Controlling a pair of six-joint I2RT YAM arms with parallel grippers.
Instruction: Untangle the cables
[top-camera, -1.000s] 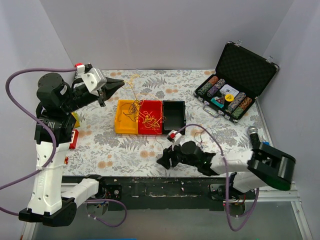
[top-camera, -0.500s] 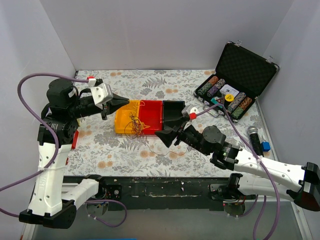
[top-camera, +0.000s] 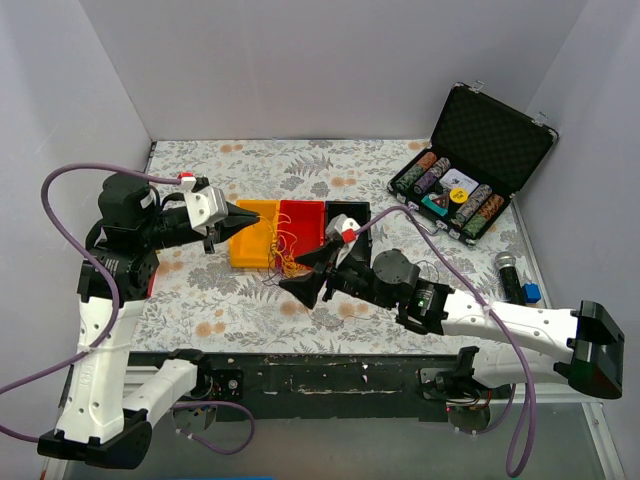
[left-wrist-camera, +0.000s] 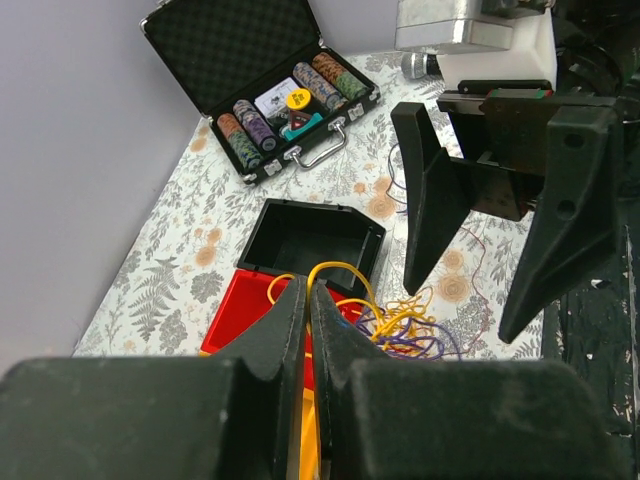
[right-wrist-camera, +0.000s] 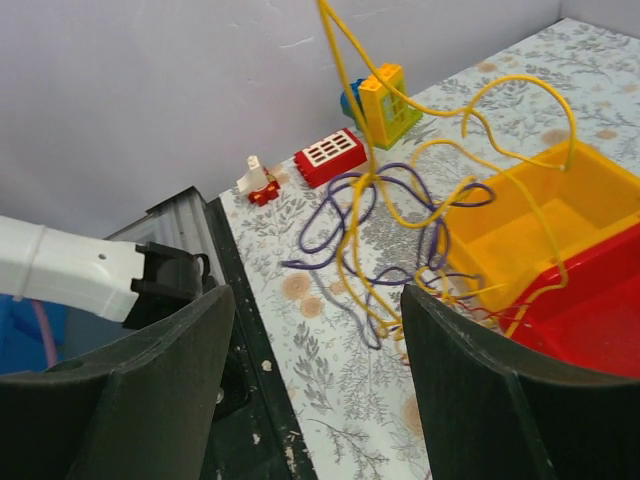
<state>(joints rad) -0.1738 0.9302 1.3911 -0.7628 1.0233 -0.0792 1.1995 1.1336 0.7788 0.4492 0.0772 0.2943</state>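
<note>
The cables (top-camera: 279, 246) are a scribbly clump of yellow, purple and red wires hanging over the front of the yellow bin (top-camera: 247, 250) and red bin (top-camera: 303, 215). My left gripper (top-camera: 254, 217) is shut on a yellow cable loop (left-wrist-camera: 340, 272) and holds the clump up; purple strands (left-wrist-camera: 420, 345) dangle below. My right gripper (top-camera: 308, 274) is open and empty, well above the table just right of the clump. In its wrist view the cables (right-wrist-camera: 372, 230) hang ahead of the wide-open right gripper (right-wrist-camera: 315, 400), touching neither finger.
A black bin (top-camera: 349, 219) stands right of the red one. An open poker chip case (top-camera: 470, 170) sits at the back right, a microphone (top-camera: 508, 272) at the right edge. Yellow (right-wrist-camera: 385, 100) and red (right-wrist-camera: 330, 155) toy bricks lie far left. A thin loose wire (top-camera: 428, 268) lies behind the right arm.
My left gripper came down and forward with the yellow cable, lowering the clump over the bins. My right arm rose from low over the table to beside the clump, jaws open.
</note>
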